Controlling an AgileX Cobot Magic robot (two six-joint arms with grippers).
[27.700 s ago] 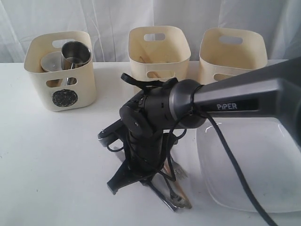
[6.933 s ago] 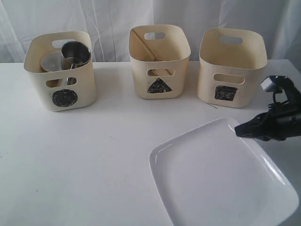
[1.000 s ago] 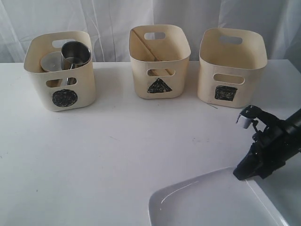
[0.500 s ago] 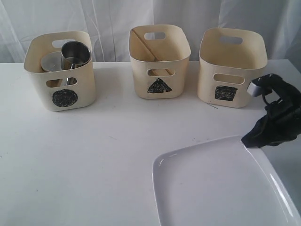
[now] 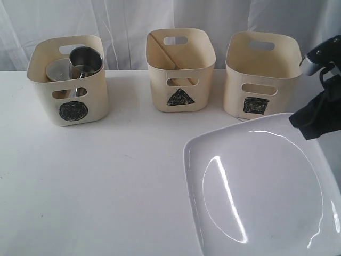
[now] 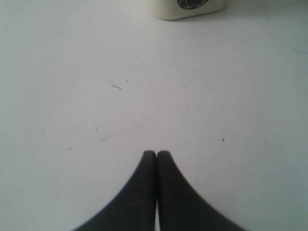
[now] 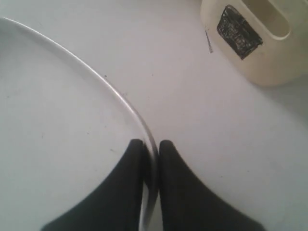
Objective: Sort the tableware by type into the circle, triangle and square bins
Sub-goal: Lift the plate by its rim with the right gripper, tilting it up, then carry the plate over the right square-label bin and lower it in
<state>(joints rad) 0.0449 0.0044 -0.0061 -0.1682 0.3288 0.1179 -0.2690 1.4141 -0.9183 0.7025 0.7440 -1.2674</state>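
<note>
Plate: the large white square plate (image 5: 250,186) is tipped up with its face toward the exterior camera. It fills the lower right of that view, and its lower edge runs out of the picture.
Plate and gripper: the plate's far right rim passes between the two fingers of the right gripper (image 7: 151,143), and the plate spreads away to the left of it in the exterior view.
Square bin: the square bin (image 5: 262,74) stands just behind the plate's raised edge, which overlaps the foot of the bin in the exterior view. The right wrist view shows bare table (image 5: 117,176) between the two.
Triangle bin: the triangle bin (image 5: 181,69) stands in the middle of the back row, with a wooden chopstick (image 5: 161,49) leaning inside.
Circle bin: the circle bin (image 5: 67,80) stands far left, well apart from the plate, and holds a steel mug (image 5: 85,60) beside a steel bowl (image 5: 57,70).
Right gripper: black fingers nearly together, pinching the thin plate rim, with one finger on each face.
Left gripper: the left gripper (image 6: 156,153) has its fingertips pressed together with nothing between them, over bare table, and the base of the circle bin is in sight beyond.
</note>
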